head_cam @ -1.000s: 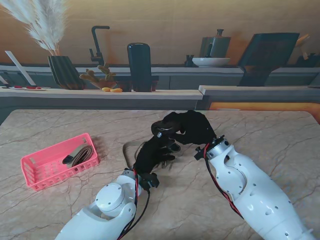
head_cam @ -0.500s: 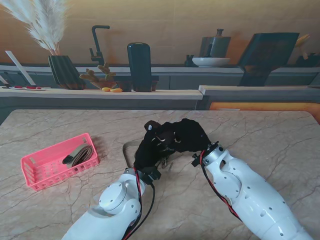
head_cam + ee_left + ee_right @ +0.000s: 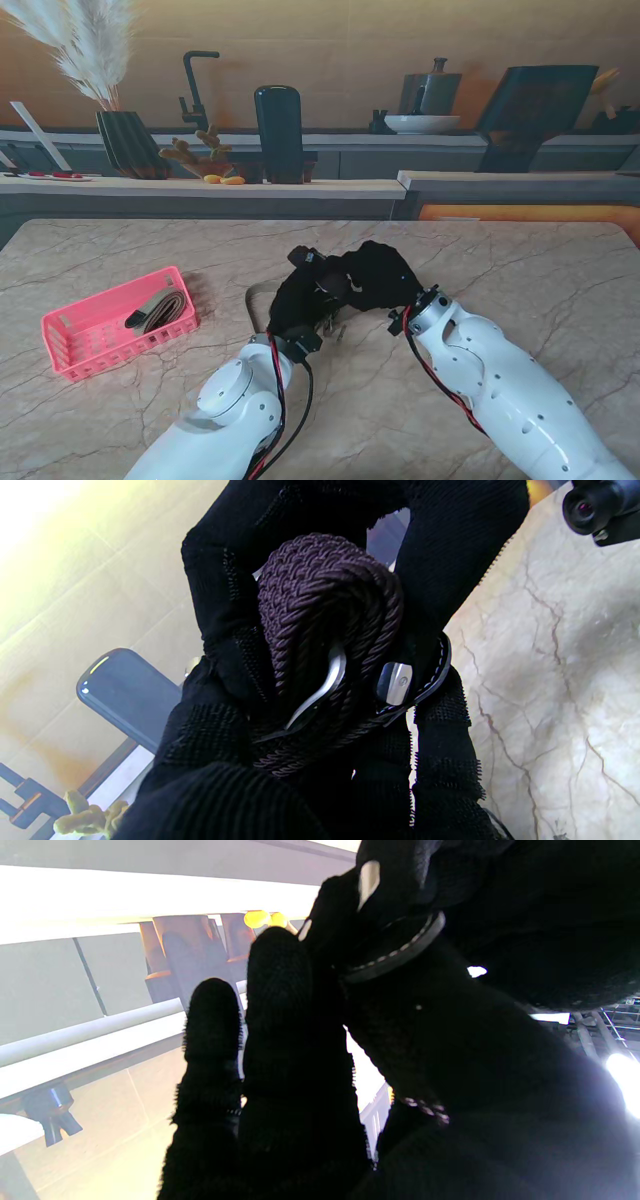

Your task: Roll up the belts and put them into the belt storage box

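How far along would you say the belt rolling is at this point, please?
Done: one rolled belt already lies in the pink box. In hand: the left robot hand is shut on a braided belt coiled around its buckle, with the right robot hand against it. Left: finish the roll and put it in the box.

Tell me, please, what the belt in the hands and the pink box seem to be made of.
The belt looks like braided dark purple cord, matte: a plaited weave shows. Its buckle seems polished metal, since it glints; a stitched, leather-like strip edges it. The box looks like moulded pink plastic with slotted walls. The left hand and right hand both hold the belt.
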Motion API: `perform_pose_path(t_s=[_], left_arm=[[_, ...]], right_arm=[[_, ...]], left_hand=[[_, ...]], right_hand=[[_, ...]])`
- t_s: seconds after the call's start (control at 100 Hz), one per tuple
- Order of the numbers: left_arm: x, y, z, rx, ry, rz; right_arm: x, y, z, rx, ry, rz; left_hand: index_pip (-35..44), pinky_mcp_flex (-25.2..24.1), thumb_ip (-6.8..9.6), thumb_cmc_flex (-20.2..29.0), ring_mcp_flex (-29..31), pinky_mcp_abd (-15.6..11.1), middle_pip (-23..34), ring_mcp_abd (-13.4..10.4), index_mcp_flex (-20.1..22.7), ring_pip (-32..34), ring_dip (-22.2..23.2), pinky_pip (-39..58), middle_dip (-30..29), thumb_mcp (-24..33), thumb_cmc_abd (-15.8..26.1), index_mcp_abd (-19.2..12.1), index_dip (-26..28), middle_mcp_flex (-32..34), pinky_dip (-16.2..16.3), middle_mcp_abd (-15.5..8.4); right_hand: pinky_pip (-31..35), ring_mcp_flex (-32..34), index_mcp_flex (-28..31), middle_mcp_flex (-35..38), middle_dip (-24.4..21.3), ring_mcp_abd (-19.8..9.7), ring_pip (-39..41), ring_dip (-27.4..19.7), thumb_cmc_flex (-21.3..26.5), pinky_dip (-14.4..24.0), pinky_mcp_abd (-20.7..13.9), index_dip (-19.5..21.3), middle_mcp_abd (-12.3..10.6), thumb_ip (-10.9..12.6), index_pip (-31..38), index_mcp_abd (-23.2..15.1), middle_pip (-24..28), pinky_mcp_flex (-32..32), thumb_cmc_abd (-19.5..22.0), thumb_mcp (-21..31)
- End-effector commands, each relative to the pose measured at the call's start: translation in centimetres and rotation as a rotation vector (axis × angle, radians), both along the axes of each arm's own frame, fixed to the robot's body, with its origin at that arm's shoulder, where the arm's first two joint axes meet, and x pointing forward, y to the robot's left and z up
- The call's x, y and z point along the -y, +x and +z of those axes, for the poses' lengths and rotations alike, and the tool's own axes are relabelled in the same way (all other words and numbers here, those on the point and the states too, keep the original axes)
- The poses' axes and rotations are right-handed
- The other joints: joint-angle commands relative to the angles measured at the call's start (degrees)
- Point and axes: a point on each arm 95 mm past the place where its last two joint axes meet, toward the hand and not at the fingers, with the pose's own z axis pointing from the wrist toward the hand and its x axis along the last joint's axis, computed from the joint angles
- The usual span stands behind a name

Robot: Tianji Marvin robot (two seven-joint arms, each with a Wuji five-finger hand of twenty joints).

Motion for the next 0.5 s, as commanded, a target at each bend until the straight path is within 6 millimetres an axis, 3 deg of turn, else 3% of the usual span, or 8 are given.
perform_pose_path(t_s=[0.0, 0.13, 0.26, 0.32, 0.4, 0.49], left_arm=[[0.6, 0.1, 1.5, 0.040, 0.003, 0.009], [0.5, 0.2, 1.6, 0.052, 0.048, 0.033], [0.0, 0.2, 1.7, 0.063, 0.076, 0.042], [-0.5, 0.2, 1.8, 0.073, 0.086, 0.043], [-1.1, 0.3, 2.1, 0.089, 0.101, 0.052], [-1.9, 0.5, 2.5, 0.109, 0.114, 0.072]], right_arm=[[0.1, -0.5, -1.2, -0.030, -0.021, 0.000], [0.0, -0.9, -1.2, -0.040, -0.008, -0.006], [0.3, -1.5, -0.8, -0.044, -0.009, -0.031], [0.5, -1.8, -0.7, -0.041, -0.001, -0.045], [0.7, -2.2, -0.6, -0.043, 0.016, -0.062], [1.0, -2.6, -0.6, -0.043, 0.037, -0.083]], left_hand=[[11.53, 2.06, -1.06, 9.92, 2.63, -1.59, 4.33, -2.09, 6.16, 1.94, 0.81, 2.34, 1.03, 2.25, 2.45, -13.55, 3.02, 3.97, 0.58, -4.01], [15.47, 1.94, -0.82, 10.83, 3.65, 0.88, 4.24, -0.80, 11.91, 2.65, 0.79, 2.42, 0.51, 2.42, 2.38, -13.47, 2.89, 6.71, 0.64, -3.62], [16.10, 1.61, 0.04, 11.13, 3.24, 2.11, 3.42, 0.52, 13.00, 2.32, 0.47, 1.87, -0.27, 4.80, 1.54, -12.35, 1.64, 6.86, 0.46, -2.57], [15.91, 1.25, -0.02, 11.13, 2.60, 2.05, 2.93, 0.76, 13.04, 1.80, 0.20, 1.06, -0.69, 5.61, 1.28, -12.00, 1.01, 6.42, 0.12, -2.36], [15.96, 1.17, -0.13, 11.13, 2.22, 2.01, 2.66, 0.81, 13.07, 1.43, 0.00, 0.62, -0.94, 5.82, 1.00, -11.92, 0.79, 6.22, -0.06, -2.38], [15.92, 1.02, -0.25, 11.13, 2.02, 1.94, 2.49, 0.86, 13.52, 1.10, -0.20, -0.19, -1.16, 5.72, 0.63, -11.72, 0.43, 6.14, -0.41, -2.54]], right_hand=[[1.55, -0.13, 11.67, 0.37, -0.16, -1.38, -0.54, -0.34, -0.32, -0.59, -1.49, 2.59, -2.45, 3.06, 16.11, 1.43, -0.37, -0.80, 8.85, 3.79], [0.93, -2.38, 8.88, -2.28, 0.01, -1.01, -1.51, -0.66, -1.12, -0.75, -1.00, 2.03, -1.51, 2.95, 15.06, 3.98, -0.91, -2.25, 8.10, 3.00], [-0.55, -6.92, 2.92, -9.39, 0.07, -0.62, -4.31, -1.79, -6.62, -0.67, -0.79, 2.53, -0.24, 3.08, 11.76, 6.70, -0.40, -4.59, 4.68, 2.40], [-1.78, -9.28, 1.87, -12.36, -0.53, -0.28, -5.36, -2.34, -11.34, 0.11, -0.65, 5.98, 0.70, 3.51, 5.29, 9.07, -0.74, -5.77, 4.29, 4.18], [-3.27, -12.84, 0.27, -16.18, -0.54, 0.29, -6.58, -2.96, -17.76, 0.75, -0.29, 10.89, 1.62, 8.33, -2.03, 11.29, -1.57, -7.83, 5.24, 5.73], [-4.51, -16.12, -2.30, -19.68, -0.45, 0.79, -7.39, -3.45, -20.66, 1.31, 0.25, 13.29, 2.29, 8.55, -5.30, 11.86, -2.35, -9.89, 5.59, 4.21]])
